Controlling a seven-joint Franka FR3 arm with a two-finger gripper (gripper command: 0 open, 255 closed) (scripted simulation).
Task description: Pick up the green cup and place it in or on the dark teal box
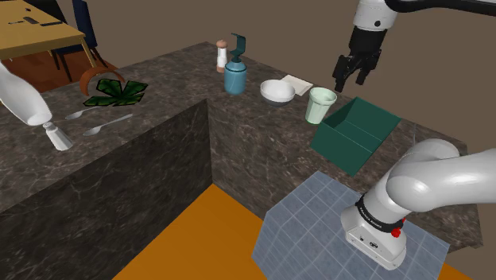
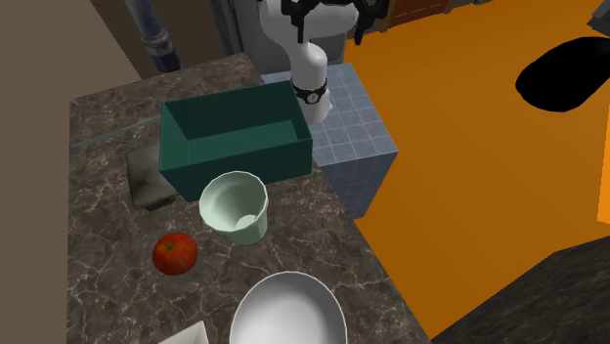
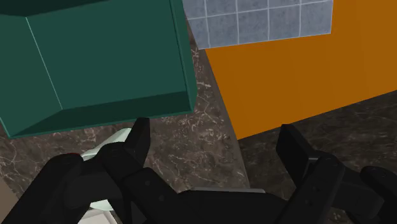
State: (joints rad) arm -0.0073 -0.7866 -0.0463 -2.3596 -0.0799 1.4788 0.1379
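Now my gripper (image 1: 353, 78) hangs open, holding nothing; the cup (image 1: 321, 105) stands upright beside the box (image 1: 355, 131), below me toward the shoulder view's left, outside my fingers (image 3: 137, 139).

On the tabletop (image 1: 262, 155) the cup (image 1: 321, 105) stands upright just beside the box (image 1: 355, 134), at the box's left in the shoulder view. Farther left in that view sit the bowl (image 1: 277, 91), then the dispenser (image 1: 234, 75) with a shaker (image 1: 222, 56) behind it. In the second exterior view a tomato (image 2: 175, 253) lies near the cup, on its left. My gripper (image 1: 350, 81) hangs in the air above cup and box, touching neither
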